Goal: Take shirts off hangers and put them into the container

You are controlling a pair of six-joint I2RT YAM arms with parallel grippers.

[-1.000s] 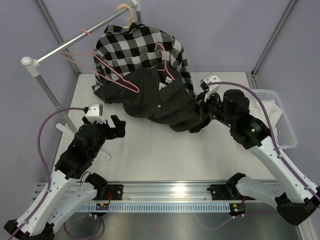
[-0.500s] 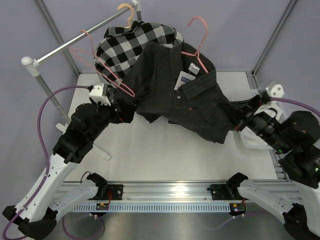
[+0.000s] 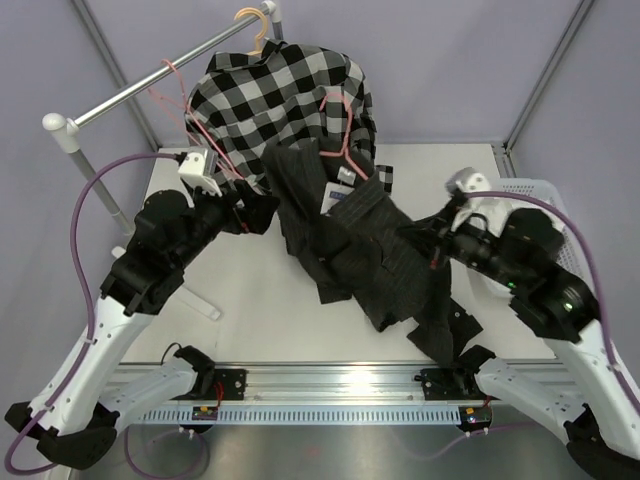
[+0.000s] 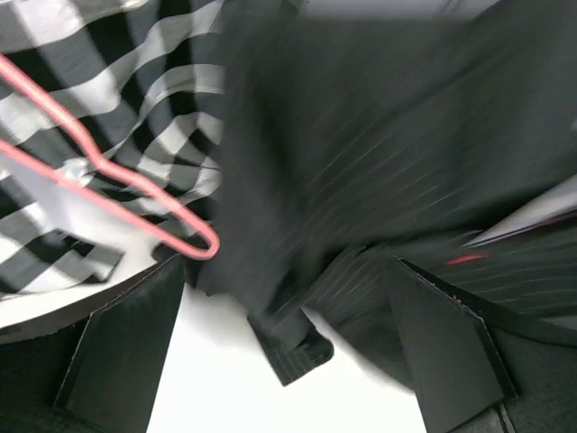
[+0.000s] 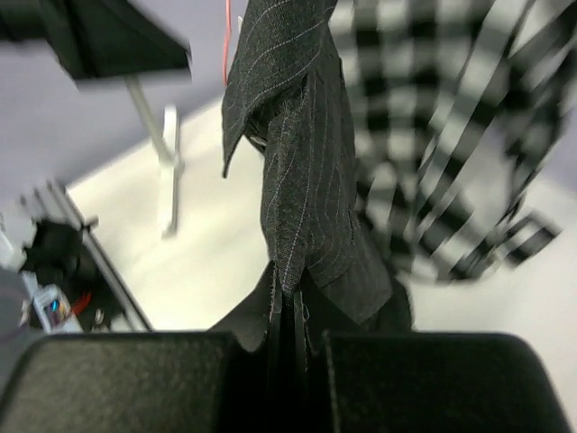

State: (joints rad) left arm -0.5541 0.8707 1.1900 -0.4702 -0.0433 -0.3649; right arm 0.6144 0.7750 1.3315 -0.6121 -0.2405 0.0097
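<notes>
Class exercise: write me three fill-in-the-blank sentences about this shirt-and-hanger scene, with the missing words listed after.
1. The right gripper is ___ on the dark shirt.
2. The left gripper has its jaws ___.
3. The check shirt hangs by a beige hanger from the metal ___.
Missing words: shut; open; rail.

From above, the container's (image 3: 535,185) back and right side show at the right; the right arm covers the middle. The dark striped shirt (image 3: 350,255) covers the checked shirt's (image 3: 285,90) near hem and the lower part of a pink hanger (image 3: 345,140). In the left wrist view the dark cloth is smeared, and a pink wire (image 4: 135,185) runs off the left edge. In the right wrist view the checks are blurred, and the dark shirt's pinched edge vanishes inside the right gripper (image 5: 290,316).
</notes>
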